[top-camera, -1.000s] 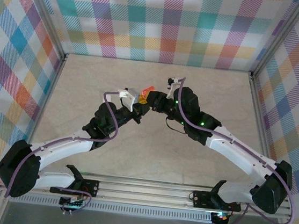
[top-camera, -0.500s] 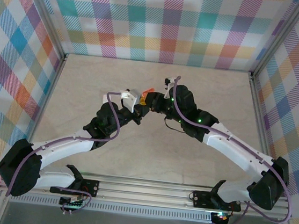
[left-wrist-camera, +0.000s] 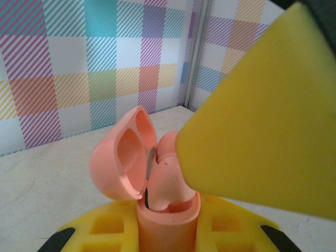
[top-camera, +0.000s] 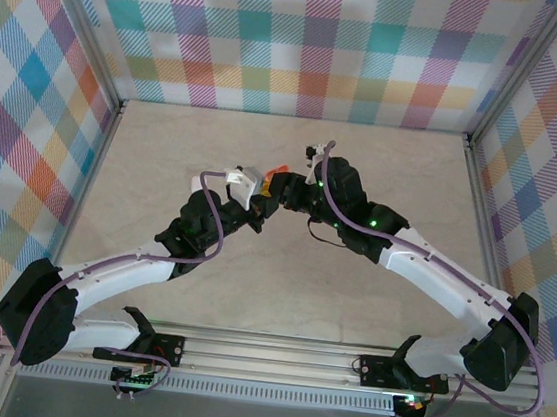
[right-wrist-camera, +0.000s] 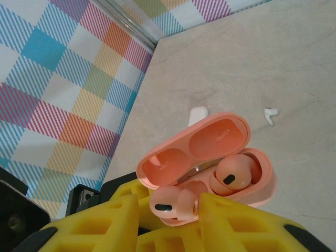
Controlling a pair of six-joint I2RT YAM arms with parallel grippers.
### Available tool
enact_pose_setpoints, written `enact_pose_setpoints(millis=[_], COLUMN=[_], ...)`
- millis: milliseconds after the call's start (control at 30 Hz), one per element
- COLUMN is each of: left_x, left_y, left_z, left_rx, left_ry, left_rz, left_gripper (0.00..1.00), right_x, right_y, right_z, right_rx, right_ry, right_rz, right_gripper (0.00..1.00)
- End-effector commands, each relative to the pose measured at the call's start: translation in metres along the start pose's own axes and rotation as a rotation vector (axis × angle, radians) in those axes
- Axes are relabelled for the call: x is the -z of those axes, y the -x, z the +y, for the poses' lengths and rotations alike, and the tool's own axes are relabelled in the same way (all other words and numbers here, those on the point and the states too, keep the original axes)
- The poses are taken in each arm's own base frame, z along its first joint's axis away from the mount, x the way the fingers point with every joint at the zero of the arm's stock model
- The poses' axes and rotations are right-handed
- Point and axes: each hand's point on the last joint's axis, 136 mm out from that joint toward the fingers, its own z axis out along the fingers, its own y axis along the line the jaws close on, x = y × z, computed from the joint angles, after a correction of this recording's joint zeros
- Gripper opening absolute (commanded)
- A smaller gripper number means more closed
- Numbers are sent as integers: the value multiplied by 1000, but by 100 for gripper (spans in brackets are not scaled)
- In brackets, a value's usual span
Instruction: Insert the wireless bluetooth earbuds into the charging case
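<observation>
The left hand (top-camera: 253, 187) is pressed together on the pink charging case (left-wrist-camera: 167, 228), its yellow fingers (left-wrist-camera: 100, 226) clamping the base on both sides and holding it upright above the tabletop (right-wrist-camera: 252, 63). The case's lid (left-wrist-camera: 123, 160) stands swung open to one side. The right hand (right-wrist-camera: 170, 210) meets it from the opposite side, its yellow fingers flanking a pink earbud (right-wrist-camera: 170, 203) that sits at the near socket of the case; whether they are pinching it or have just let go, I cannot tell. A second pink earbud (right-wrist-camera: 236, 176) sits in the other socket, just beside the first. Beyond the case, on the tabletop, lies a white earbud (right-wrist-camera: 270, 114), and near it a small white thing (right-wrist-camera: 198, 114), possibly another case, partly hidden behind the lid.
</observation>
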Motion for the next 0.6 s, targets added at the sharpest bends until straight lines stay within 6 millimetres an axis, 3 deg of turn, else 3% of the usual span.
enact_pose_setpoints(millis=[0,333,567], left_x=[5,6,5], left_y=[51,49,35], left_z=[-8,-7,-8], left_rx=[-21,-27,-20], left_ry=[-23,-15,-23], left_rz=[-146,-132,-72], left_gripper=[0,0,0], right_x=[0,9,35], right_y=[-8,4,26], right_z=[-6,-2,4], right_rx=[15,44,117], right_ry=[-47,-55,-68], right_rz=[35,6,-70], right_gripper=[38,42,44])
